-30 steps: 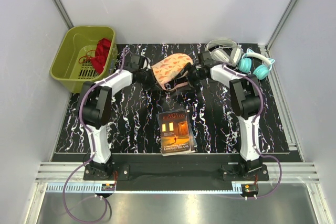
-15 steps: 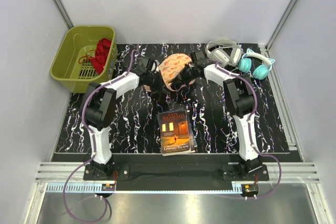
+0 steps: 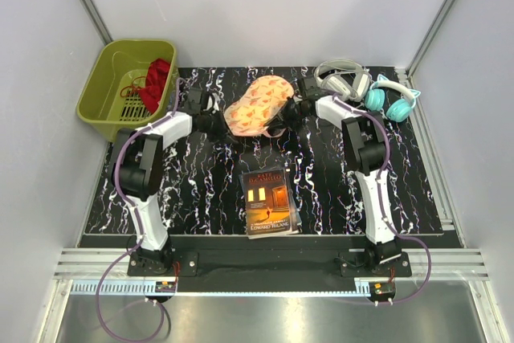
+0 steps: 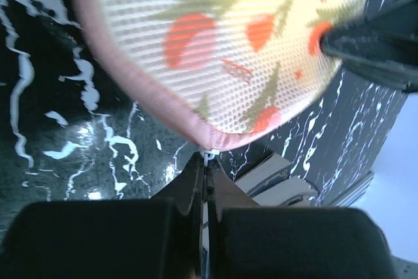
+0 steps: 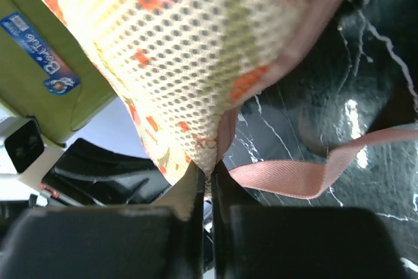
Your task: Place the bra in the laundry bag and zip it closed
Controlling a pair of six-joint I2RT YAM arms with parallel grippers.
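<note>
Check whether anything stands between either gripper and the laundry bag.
Nothing visible does. The left gripper and the right gripper each have their jaws closed on the pink edging of the laundry bag, at opposite ends.

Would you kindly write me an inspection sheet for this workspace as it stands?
Surface: black marbled tabletop with white veins.
Job's things: peach fruit-print mesh laundry bag stretched between both grippers; yellow bra, inside the bag.
Clutter: dark paperback book; white headphones; teal cat-ear headphones; olive-green plastic basket holding red cloth.
Grippers: left gripper shut on the bag's pink edging; right gripper shut on its opposite edge.
Cables: purple cables trailing along both arms.
Surroundings: pale grey enclosure walls.
</note>
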